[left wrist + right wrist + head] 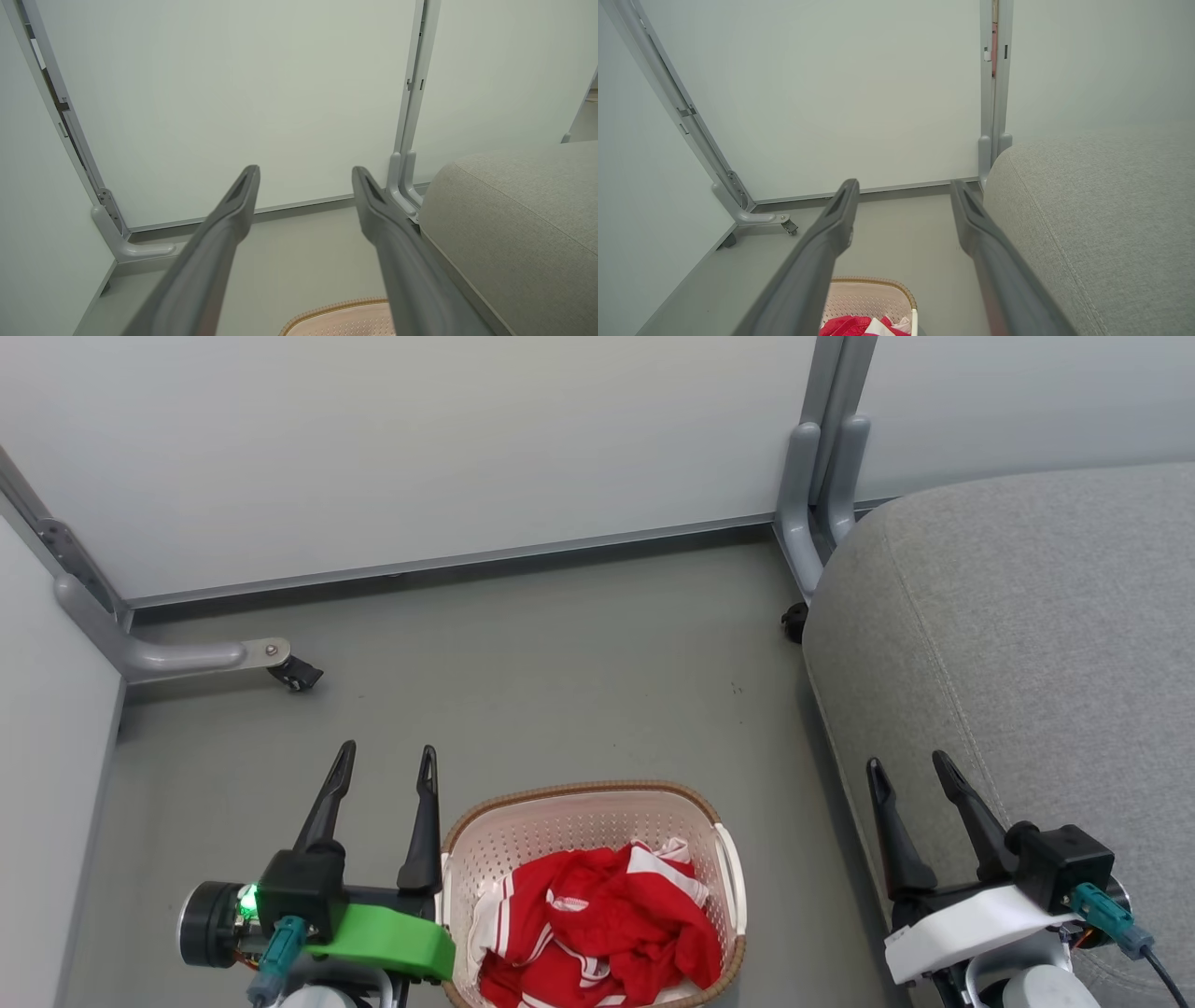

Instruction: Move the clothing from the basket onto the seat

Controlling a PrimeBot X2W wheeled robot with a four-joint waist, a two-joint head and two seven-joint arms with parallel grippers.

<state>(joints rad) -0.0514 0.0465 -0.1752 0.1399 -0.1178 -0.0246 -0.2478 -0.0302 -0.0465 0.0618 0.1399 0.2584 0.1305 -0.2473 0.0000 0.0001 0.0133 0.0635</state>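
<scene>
Head view, red clothing (597, 919) heaped in the basket (579, 795) at near centre, left gripper (387, 749) just left of it, spread wide, empty, right gripper (906, 761) likewise wide, at the near edge of the grey seat (1027, 635) on the right.

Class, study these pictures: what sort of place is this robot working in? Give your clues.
Probably a staged test bay rather than a home: pale partition panels on castored metal feet, a plain grey floor, a basket beside a seat.

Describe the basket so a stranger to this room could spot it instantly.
Find the big grey seat on the right; on the floor left of it stands the basket. It is cream perforated plastic with a brown woven-look rim, holding red clothing.
</scene>
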